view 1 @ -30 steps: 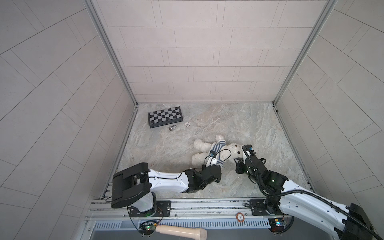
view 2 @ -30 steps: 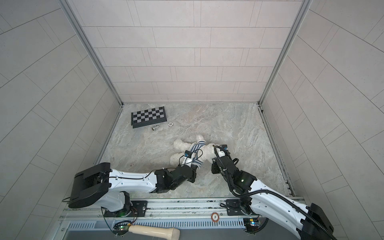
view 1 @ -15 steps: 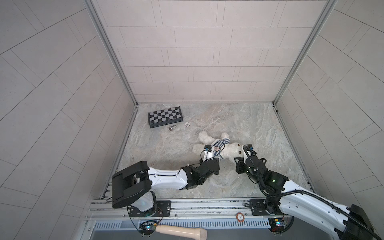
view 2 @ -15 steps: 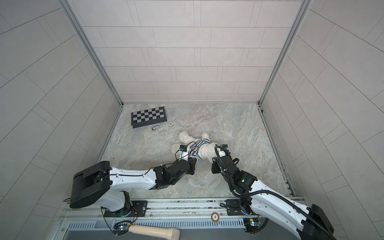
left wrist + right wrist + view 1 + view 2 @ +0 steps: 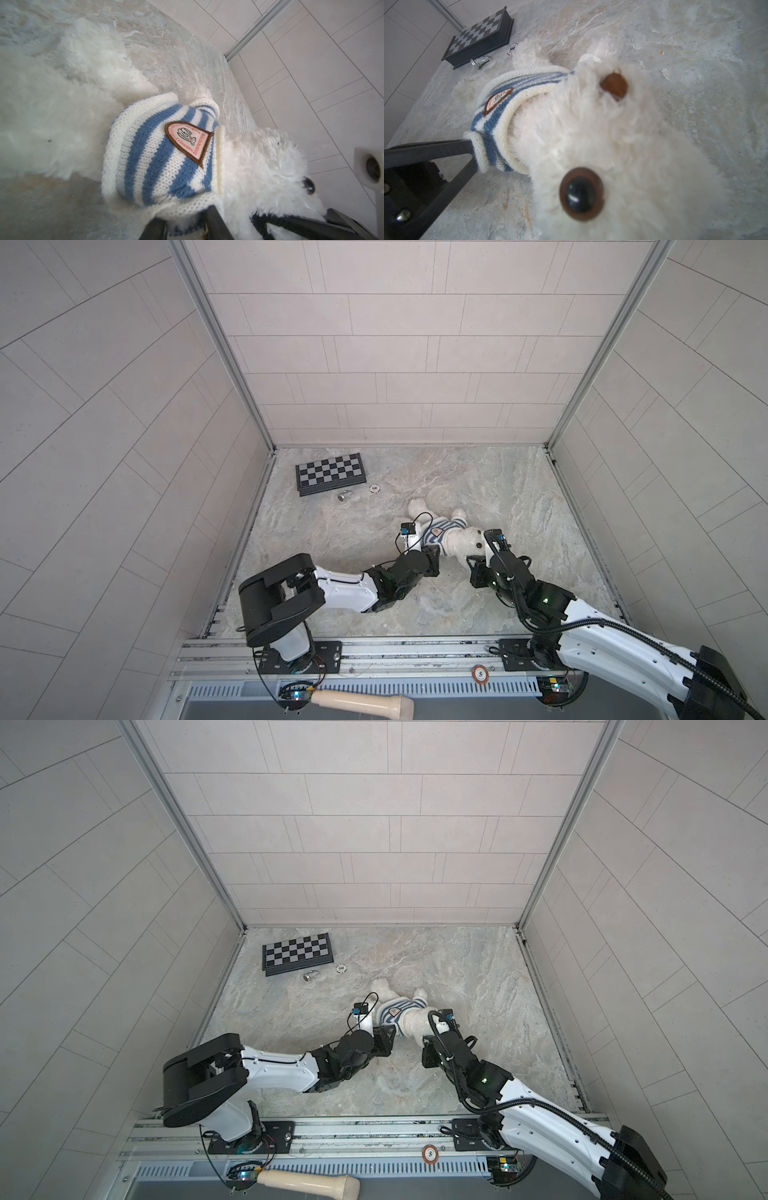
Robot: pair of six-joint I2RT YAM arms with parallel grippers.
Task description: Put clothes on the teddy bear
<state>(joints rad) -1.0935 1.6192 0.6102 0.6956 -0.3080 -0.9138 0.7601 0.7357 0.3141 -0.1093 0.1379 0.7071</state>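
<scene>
Since the left end effector (image 5: 185, 216) has just parted its jaws at the striped sweater's (image 5: 440, 531) sleeve cuff, its grip cannot be told. Teddy bear (image 5: 461, 541): on the counter (image 5: 374, 605), sweater on torso, right end effector (image 5: 471, 560) closed on head fur; dressing judged nearly done.

Overhead stereo pair, wrists near teddy bear (image 5: 259, 162)

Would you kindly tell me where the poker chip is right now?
In both top views the poker chip lies back left, just off the near right corner of the chessboard, beside a small metal piece, apart from the teddy bear.
</scene>
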